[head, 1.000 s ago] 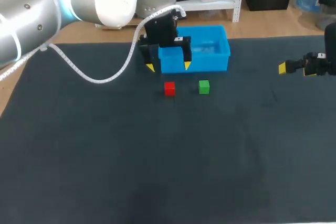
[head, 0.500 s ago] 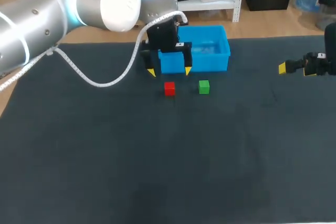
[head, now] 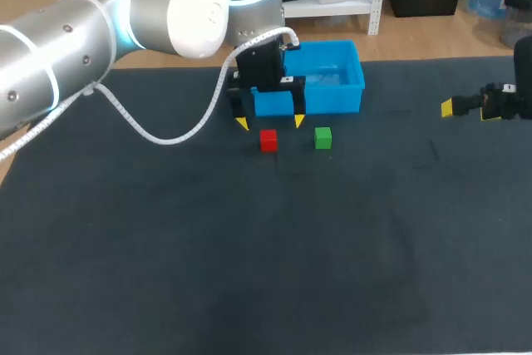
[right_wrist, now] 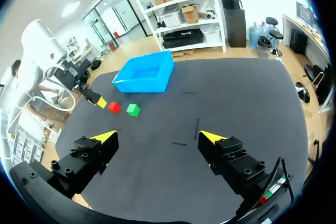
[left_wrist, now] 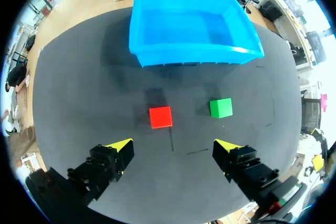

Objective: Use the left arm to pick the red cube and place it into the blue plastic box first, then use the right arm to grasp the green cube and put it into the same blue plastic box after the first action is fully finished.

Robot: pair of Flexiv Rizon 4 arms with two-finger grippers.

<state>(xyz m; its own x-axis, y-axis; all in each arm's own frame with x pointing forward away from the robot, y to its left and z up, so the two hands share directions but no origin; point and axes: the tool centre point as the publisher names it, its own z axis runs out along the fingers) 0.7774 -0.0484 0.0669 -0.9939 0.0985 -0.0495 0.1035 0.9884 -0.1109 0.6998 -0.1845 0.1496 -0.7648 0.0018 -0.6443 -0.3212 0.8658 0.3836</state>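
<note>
The red cube [head: 268,140] rests on the dark table mat just in front of the blue plastic box [head: 349,93], with the green cube [head: 323,137] a little to its right. My left gripper [head: 269,122] hangs open above and just behind the red cube, on the box side, its yellow tips not yet over it. In the left wrist view the red cube [left_wrist: 160,117] lies ahead of my left gripper [left_wrist: 173,146], between the finger lines, the green cube [left_wrist: 221,107] beside it and the blue box [left_wrist: 157,56] beyond. My right gripper [head: 465,109] stays open at the table's right side. From the right wrist view, my right gripper [right_wrist: 156,138] faces the red cube [right_wrist: 114,107], green cube [right_wrist: 133,109] and box [right_wrist: 137,83].
The blue box holds nothing that I can see. A white cable [head: 150,126] loops from my left arm down over the mat left of the cubes. Bare dark mat [head: 266,255] stretches across the front of the table.
My left gripper has come forward and down from in front of the box toward the red cube. The right arm and both cubes have stayed put.
</note>
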